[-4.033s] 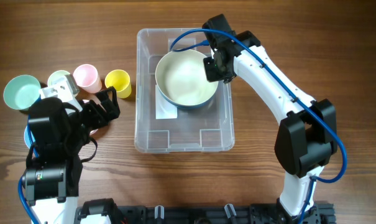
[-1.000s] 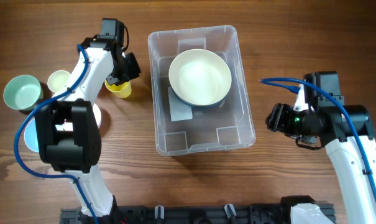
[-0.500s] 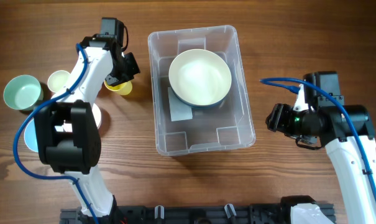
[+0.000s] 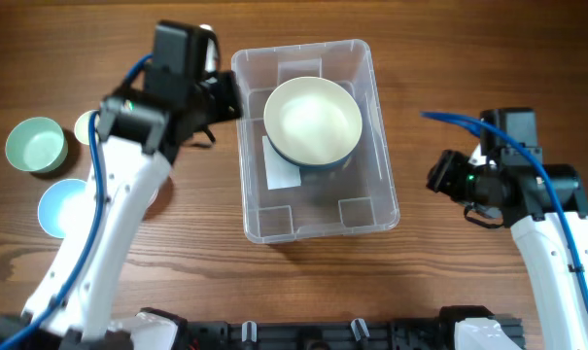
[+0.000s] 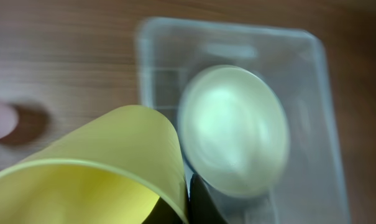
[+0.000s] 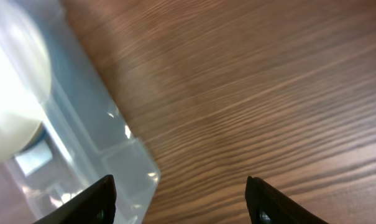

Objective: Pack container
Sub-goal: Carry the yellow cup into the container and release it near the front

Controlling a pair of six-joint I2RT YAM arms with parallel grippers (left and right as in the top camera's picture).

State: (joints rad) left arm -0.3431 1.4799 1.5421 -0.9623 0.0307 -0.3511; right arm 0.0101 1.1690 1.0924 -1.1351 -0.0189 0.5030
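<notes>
The container stands near the middle of the wooden table, its long sides running away from the robot and slightly askew. It is clear, so the white label on its base shows through. A round bowl, cream inside and blue-grey outside, sits in the far half of the container, overlapping the label's upper edge; the near half holds nothing else.

The left gripper hangs at the container's far left corner, just beside the rim. From above its arm hides whatever it carries, but the left wrist view shows a yellow cup tilted on its side, close to the camera and above the table, with one dark finger pressed against its wall: the fingers are clenched on the cup. Beyond it the container and bowl appear blurred.

The right gripper hovers over bare wood to the right of the container, well apart from it, fingers released and spread with nothing between them.

On the far left of the table lie a mint bowl, a light blue bowl nearer the robot, and a pale cup partly hidden by the left arm
</notes>
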